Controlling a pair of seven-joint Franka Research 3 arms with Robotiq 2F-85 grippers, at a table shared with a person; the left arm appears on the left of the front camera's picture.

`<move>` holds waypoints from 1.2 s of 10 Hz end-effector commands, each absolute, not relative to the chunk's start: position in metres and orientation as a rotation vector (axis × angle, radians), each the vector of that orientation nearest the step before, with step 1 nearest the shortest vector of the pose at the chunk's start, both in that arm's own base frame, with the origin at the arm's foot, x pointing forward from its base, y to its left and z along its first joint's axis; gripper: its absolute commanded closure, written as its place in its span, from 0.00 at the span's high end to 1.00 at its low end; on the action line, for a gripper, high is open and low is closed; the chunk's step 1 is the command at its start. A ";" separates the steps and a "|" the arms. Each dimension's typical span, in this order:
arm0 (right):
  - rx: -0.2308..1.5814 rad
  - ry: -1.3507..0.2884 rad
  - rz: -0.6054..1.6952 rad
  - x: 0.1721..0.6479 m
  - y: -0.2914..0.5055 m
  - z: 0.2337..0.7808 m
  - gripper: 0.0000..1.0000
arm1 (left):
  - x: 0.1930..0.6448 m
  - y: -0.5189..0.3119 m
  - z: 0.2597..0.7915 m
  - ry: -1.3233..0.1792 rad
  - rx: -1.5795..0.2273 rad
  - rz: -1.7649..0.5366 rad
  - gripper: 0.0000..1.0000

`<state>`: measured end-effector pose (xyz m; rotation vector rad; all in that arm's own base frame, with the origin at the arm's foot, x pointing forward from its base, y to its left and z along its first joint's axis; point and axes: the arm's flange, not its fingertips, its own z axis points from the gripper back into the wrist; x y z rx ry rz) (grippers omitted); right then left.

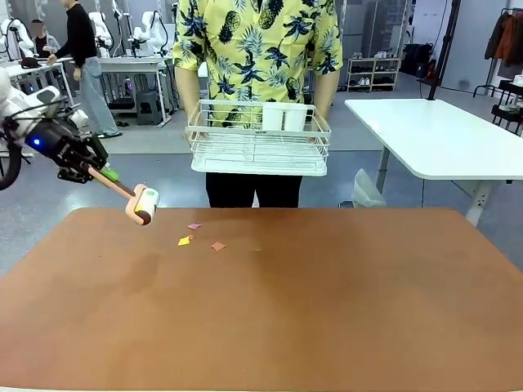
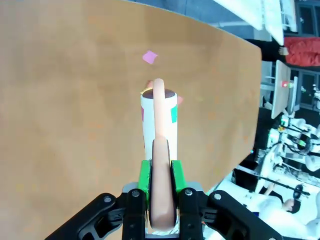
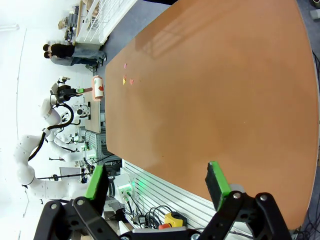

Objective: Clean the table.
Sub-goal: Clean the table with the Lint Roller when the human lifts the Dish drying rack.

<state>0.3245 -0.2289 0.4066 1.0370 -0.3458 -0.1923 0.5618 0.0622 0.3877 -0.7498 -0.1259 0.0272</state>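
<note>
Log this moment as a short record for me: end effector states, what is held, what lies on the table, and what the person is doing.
left end effector: shut on the white lint roller with a peach handle
roller position: at the far left of the reddish-brown matte table, short of the scraps; contact unclear
right end effector: open, empty
debris: pink paper scrap, yellow paper scrap, orange paper scrap, close together
person: at the far side, holding a white wire rack

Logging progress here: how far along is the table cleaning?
Done: the left gripper is shut on the roller. In hand: the roller is near the table's far edge, close to three scraps. Left: all three scraps lie on the table, unswept; the right gripper is open.
</note>
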 end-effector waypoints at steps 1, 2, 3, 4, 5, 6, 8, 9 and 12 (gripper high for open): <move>1.052 -0.354 -0.190 0.323 -0.228 0.410 1.00 | 0.566 0.062 0.367 -0.147 -0.733 0.019 0.22; 1.052 -0.354 -0.190 0.323 -0.228 0.410 1.00 | 0.569 0.064 0.358 -0.154 -0.755 0.034 0.22; 1.052 -0.354 -0.190 0.323 -0.228 0.410 1.00 | 0.570 0.063 0.349 -0.116 -0.742 0.019 0.22; 1.052 -0.354 -0.190 0.323 -0.228 0.410 1.00 | 0.577 0.063 0.345 -0.104 -0.740 0.021 0.22; 1.052 -0.354 -0.190 0.323 -0.228 0.410 1.00 | 0.586 0.062 0.347 -0.080 -0.777 0.007 0.22; 1.052 -0.354 -0.190 0.323 -0.228 0.410 1.00 | 0.595 0.058 0.345 -0.078 -0.778 0.010 0.22; 1.052 -0.354 -0.190 0.323 -0.228 0.410 1.00 | 0.608 0.051 0.330 -0.055 -0.783 -0.010 0.22; 1.052 -0.354 -0.190 0.323 -0.228 0.410 1.00 | 0.617 0.052 0.323 -0.075 -0.739 -0.005 0.22; 1.052 -0.354 -0.190 0.323 -0.228 0.410 1.00 | 0.628 0.050 0.305 -0.037 -0.776 -0.035 0.22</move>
